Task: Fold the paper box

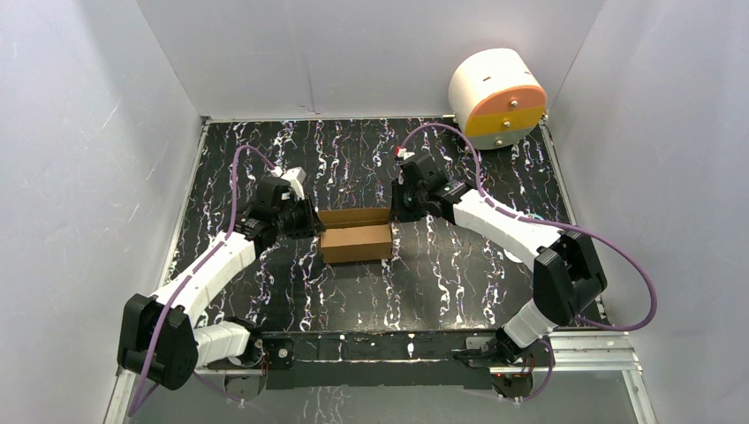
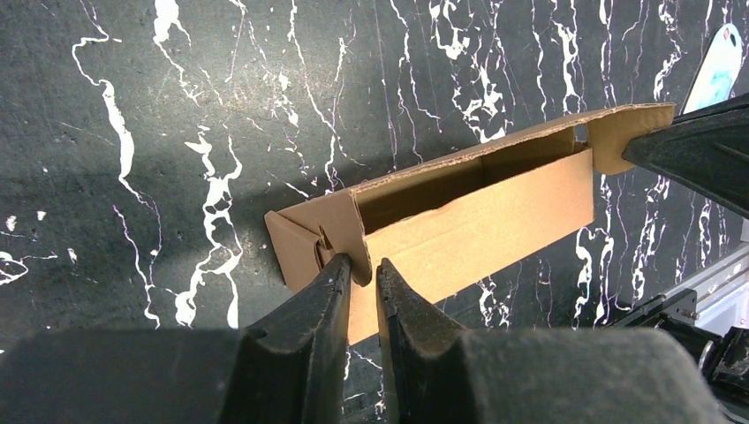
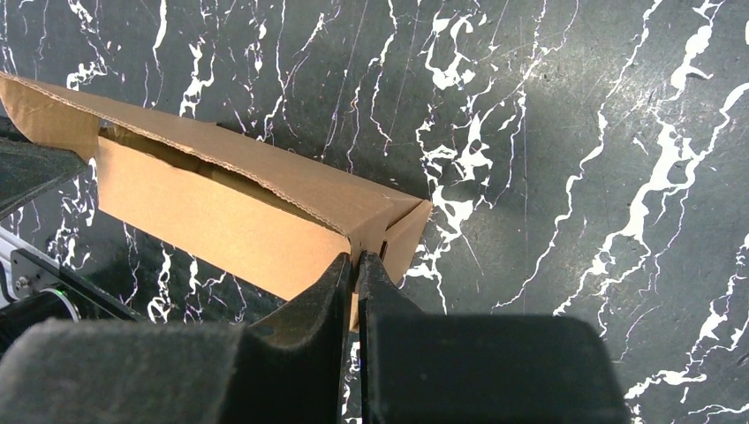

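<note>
Grippers at both ends of box

Box (image 1: 356,237) sits mid-table (image 1: 442,283), long axis parallel to the near edge, well apart from every edge. It is part-folded: long walls up, top open, and a loose lid flap stands along the far side.

Left arm (image 1: 212,265): elbow folded back over the near-left corner, white forearm running diagonally toward the table centre, wrist bent so the fingers point right at the box's left end. Left gripper (image 2: 362,265) is slightly open at the box, fingertips nearly together around the edge of the left end flap at the corner.

Right arm (image 1: 495,221): elbow raised near the right edge, forearm slanting in toward the centre, wrist turned down and left at the box's right end. Right gripper (image 3: 356,261) is clamped on the box, fingers almost touching, with the thin cardboard of the right end corner between them.

Both wrists sit just above the table, facing each other across the box. Each wrist view shows the opposite gripper's dark finger at the far end.

White cylinder (image 1: 495,97) stands at the far-right corner, well apart from the arms.
</note>
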You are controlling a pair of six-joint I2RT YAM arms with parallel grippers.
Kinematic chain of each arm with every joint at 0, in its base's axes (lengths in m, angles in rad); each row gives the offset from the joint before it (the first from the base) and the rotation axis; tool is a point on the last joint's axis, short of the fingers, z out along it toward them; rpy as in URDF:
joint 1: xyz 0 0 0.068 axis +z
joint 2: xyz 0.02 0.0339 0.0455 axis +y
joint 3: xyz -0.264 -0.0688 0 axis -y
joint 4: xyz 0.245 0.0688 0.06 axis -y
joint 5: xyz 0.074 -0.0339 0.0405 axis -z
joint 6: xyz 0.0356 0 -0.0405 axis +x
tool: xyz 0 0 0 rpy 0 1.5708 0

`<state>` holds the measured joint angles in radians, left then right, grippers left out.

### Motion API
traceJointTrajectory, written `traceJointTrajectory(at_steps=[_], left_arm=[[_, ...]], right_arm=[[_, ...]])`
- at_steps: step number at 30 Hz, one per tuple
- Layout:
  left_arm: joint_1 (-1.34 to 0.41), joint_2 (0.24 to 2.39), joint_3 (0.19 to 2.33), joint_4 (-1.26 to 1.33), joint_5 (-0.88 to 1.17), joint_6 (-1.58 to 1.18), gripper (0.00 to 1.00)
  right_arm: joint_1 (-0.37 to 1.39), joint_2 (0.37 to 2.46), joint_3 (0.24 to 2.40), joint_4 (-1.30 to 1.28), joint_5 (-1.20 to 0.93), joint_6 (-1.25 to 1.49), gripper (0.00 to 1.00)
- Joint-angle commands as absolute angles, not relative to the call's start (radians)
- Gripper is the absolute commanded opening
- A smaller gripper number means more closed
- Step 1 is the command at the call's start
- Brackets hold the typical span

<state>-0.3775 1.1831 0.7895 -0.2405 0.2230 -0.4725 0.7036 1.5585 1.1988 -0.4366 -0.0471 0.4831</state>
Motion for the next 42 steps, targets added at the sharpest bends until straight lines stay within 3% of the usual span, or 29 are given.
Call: traceJointTrajectory(at_steps=[1, 29, 32, 36, 42], left_arm=[[-0.386, 1.138, 0.808, -0.267, 0.199, -0.448, 0.15], [-0.385, 1.114, 0.838, -0.345, 0.133, -0.414, 0.09], [-0.385, 1.111, 0.855, -0.342, 0.163, -0.432, 0.21], [-0.393, 1.111, 0.868, -0.315, 0.198, -0.464, 0.29], [-0.397, 1.154, 0.873, -0.304, 0.151, -0.451, 0.33]], right_arm=[[0.721, 1.541, 1.177, -0.419, -0.041, 0.501, 0.14], [0.749, 1.532, 1.123, -0.4, -0.004, 0.474, 0.12], [0.75, 1.532, 1.126, -0.4, -0.004, 0.47, 0.13], [0.749, 1.535, 1.129, -0.399, -0.003, 0.469, 0.12], [0.75, 1.536, 1.129, -0.398, -0.003, 0.468, 0.12]])
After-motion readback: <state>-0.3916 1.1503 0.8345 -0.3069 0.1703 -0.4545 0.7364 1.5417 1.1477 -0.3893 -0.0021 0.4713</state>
